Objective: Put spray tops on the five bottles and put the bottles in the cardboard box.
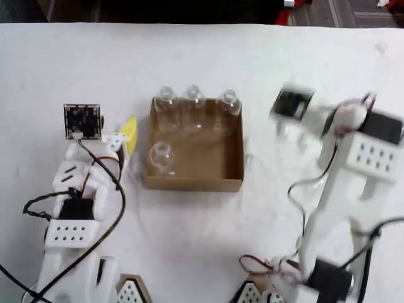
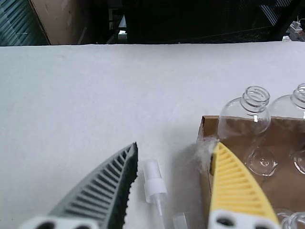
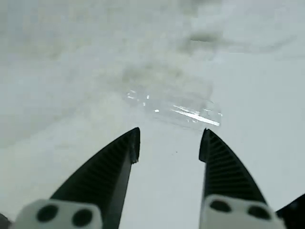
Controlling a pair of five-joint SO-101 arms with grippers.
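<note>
The cardboard box sits mid-table and holds several clear bottles, three along its far wall and one at the near left corner. Their necks are open, with no tops on. My left gripper is open beside the box's left wall, its yellow finger close to the cardboard. A white spray top lies on the table between its fingers. To the right of the box, my right gripper is open just above the table. A clear bottle lies on its side just ahead of the tips.
The white table stretches wide behind the box. The right arm stands to the box's right, with cables looping near the front edge. A dark room lies beyond the table's far edge.
</note>
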